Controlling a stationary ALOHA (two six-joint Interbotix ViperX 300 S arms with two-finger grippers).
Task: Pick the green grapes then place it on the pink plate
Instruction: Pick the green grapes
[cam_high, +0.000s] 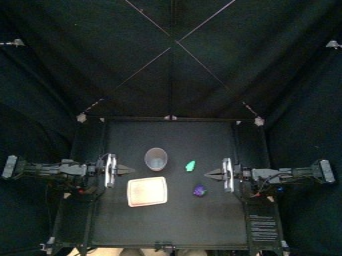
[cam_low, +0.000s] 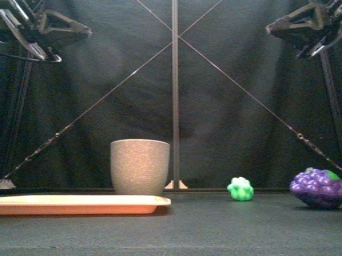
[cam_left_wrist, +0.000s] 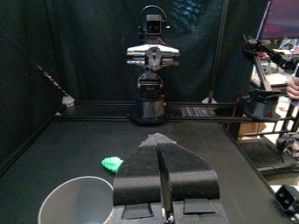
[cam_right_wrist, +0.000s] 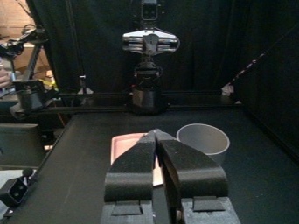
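The green grapes lie small on the black table, right of the grey speckled cup. At table height the green grapes sit between the cup and a purple bunch. The pink plate lies flat at front left, with nothing on it. My left gripper rests at the left side, shut and holding nothing; its wrist view shows the green grapes ahead of its jaws. My right gripper rests at the right, shut and holding nothing, facing the plate.
Purple grapes lie well to the right of the plate, in front of the green ones, and show as purple grapes at the far right. Both arms hang high above the table in the front view. The cup stands behind the plate.
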